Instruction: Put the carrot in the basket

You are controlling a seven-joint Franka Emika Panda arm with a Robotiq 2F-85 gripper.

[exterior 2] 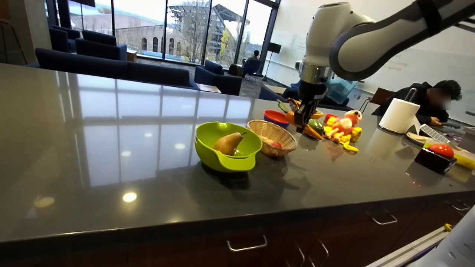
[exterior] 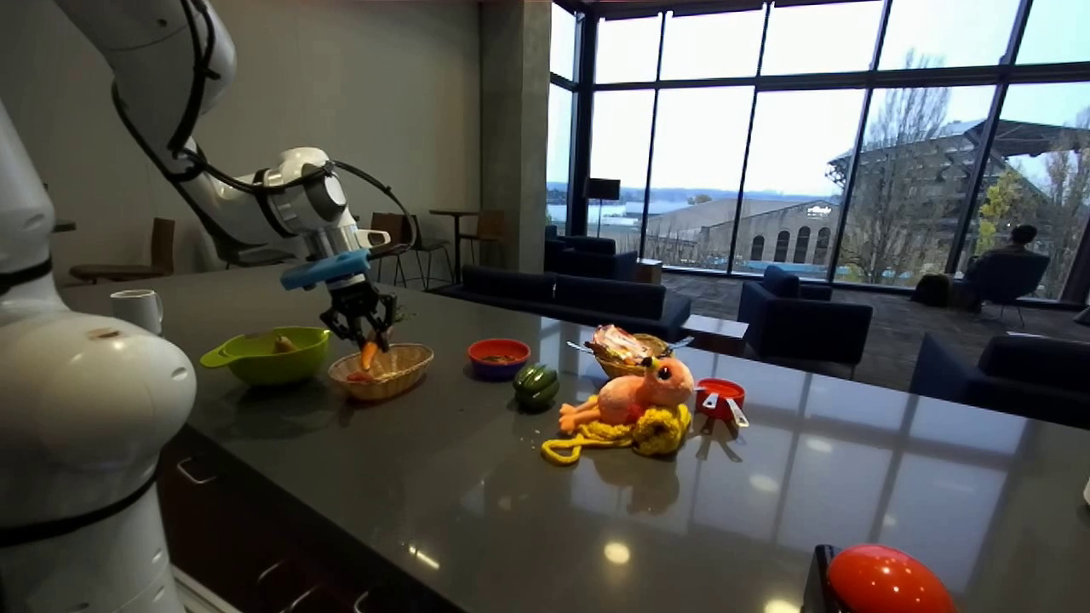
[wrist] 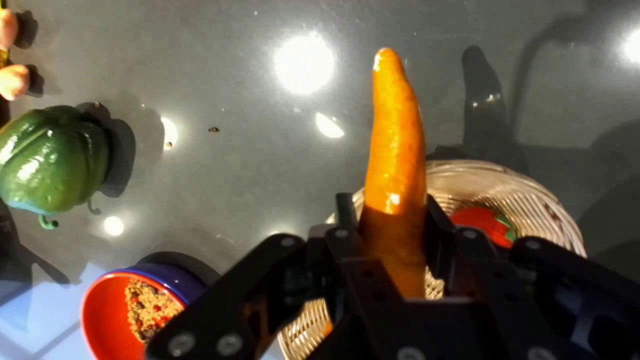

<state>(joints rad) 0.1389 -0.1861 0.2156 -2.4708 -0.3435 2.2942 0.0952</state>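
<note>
My gripper [wrist: 392, 215] is clamped on the carrot [wrist: 397, 135], tip showing past the basket [wrist: 480, 187], so I should centre it within the rim, lower, then release gently.

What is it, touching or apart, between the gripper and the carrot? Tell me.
Touching. The wrist view shows it: the jaws of the gripper pinch the orange carrot from both sides, its narrow end jutting out past them.
</note>
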